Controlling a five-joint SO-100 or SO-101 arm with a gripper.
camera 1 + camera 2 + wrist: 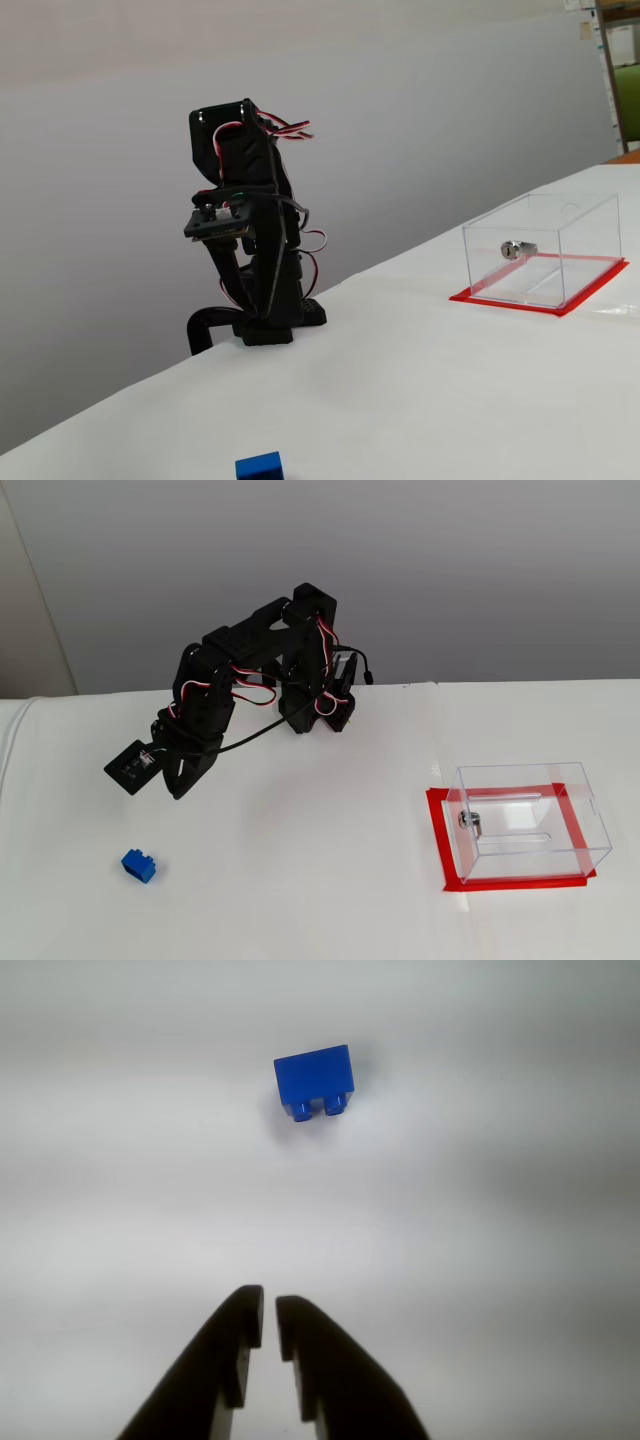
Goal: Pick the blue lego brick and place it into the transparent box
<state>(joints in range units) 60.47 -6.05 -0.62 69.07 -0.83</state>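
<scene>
We've got the claw (268, 1322) nearly closed and empty: in the wrist view the two dark fingers (225, 1345) stand w/ only a thin slit between the tips, nothing held. It hangs above the white desk (330, 880), not touching it.

The blue lego brick (314, 1081) lies on the desk ahead of the claw in the wrist view, well apart from the tips. It looks tipped on its side, w/ two studs facing the camera rather than up. In a fixed view the brick (139, 865) sits near the left front of the desk, below and a bit left of the claw. The transparent box (528, 822) w/ its red base rim (446, 852) is far over on the right, so brick & box are well apart. A small silver lock (470, 822) shows on the box wall facing the arm.

Handling, as we judge it: brick is hard plastic, light, stiff, not fragile, prob. slick on the smooth faces. Being so light, it could skid or roll if one finger touches first. We'd open wide, center over it, and pinch across two flat opposite faces, not across the studs. Box top appears open, but that's hard to confirm.
</scene>
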